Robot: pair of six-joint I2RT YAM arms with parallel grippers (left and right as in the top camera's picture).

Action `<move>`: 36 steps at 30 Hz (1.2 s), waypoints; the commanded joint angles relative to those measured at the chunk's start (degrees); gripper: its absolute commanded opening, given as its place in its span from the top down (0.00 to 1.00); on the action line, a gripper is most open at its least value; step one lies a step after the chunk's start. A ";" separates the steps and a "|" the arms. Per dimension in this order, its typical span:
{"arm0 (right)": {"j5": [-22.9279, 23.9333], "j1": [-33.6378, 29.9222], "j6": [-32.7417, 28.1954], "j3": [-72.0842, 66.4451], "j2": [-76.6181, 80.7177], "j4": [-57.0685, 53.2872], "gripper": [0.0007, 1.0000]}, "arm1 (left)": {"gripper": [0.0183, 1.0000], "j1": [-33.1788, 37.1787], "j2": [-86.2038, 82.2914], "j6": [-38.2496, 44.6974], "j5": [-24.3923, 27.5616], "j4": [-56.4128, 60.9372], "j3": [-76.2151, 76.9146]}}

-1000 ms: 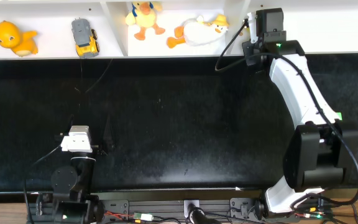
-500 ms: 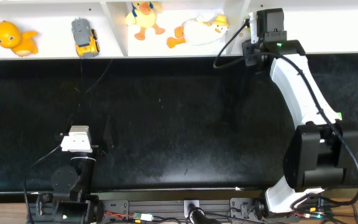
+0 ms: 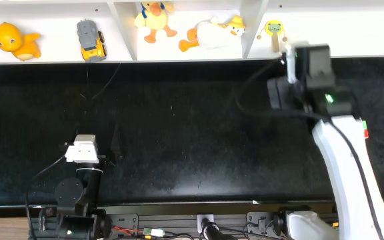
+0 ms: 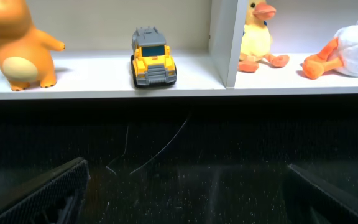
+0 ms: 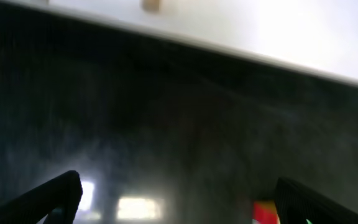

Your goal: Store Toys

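Black counter (image 3: 179,133) stretches wide between the two arms, right up to the white shelf (image 3: 179,57) along its far edge. The right hand (image 5: 176,182) hangs over the counter just short of that shelf, fingers spread wide, holding nothing. The left hand (image 4: 185,167) sits near its base, also spread and not gripping anything. All the toys but a coloured cube on the counter sit in the shelf: orange figure (image 3: 17,40), truck (image 3: 91,39), yellow duck (image 3: 155,19), white duck (image 3: 212,33), plus a small yellow-green toy (image 3: 274,29) in the right compartment, too tiny to make out.
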 commanded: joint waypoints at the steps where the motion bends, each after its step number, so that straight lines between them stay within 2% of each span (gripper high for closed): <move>1: 2.27 0.13 0.26 -0.74 -5.11 -2.21 0.00 | 0.00 -0.35 -0.68 0.42 -0.48 0.00 -0.20; 10: 2.05 -0.50 0.33 -1.31 -6.23 -2.36 0.00 | 0.00 -0.35 -0.68 0.42 -0.48 0.00 -0.20; 12: -1.36 -0.63 0.70 -2.12 -6.80 -0.83 0.00 | 0.00 -0.35 -0.68 0.42 -0.46 0.00 -0.20; 14: -2.60 -0.96 0.70 -3.23 -7.28 1.38 0.00 | 0.00 -0.35 -0.68 0.42 -0.48 0.00 -0.20; 17: -2.19 -4.35 0.70 -4.04 -7.37 -0.94 0.00 | 0.00 -0.35 -0.68 0.42 -0.48 0.00 -0.20; 19: -2.82 -9.35 0.20 -5.03 -7.41 -1.53 0.00 | 0.00 -0.35 -0.68 0.42 -0.48 0.00 -0.20; 20: -3.06 -12.09 -1.16 -5.53 -7.41 -1.36 0.00 | 0.00 -0.35 -0.68 0.42 -0.48 0.00 -0.20; 22: -7.48 -19.04 -7.69 -6.47 -7.43 -0.72 0.00 | 0.00 -0.35 -0.68 0.42 -0.48 0.00 -0.20; 26: -25.70 -36.02 -25.38 -7.32 -7.39 -0.66 0.01 | 0.00 -0.35 -0.68 0.42 -0.46 0.00 -0.20; 28: -31.28 -43.17 -30.80 -7.43 -6.91 0.07 0.00 | 0.00 -0.35 -0.68 0.42 -0.48 0.00 -0.20; 31: -33.03 -50.21 -37.31 -7.43 -4.66 1.64 0.00 | 0.00 -0.35 -0.68 0.42 -0.48 0.00 -0.20; 36: -32.57 -53.53 -43.15 -7.52 0.50 2.05 0.00 | 0.00 -0.35 -0.68 0.42 -0.48 0.00 -0.20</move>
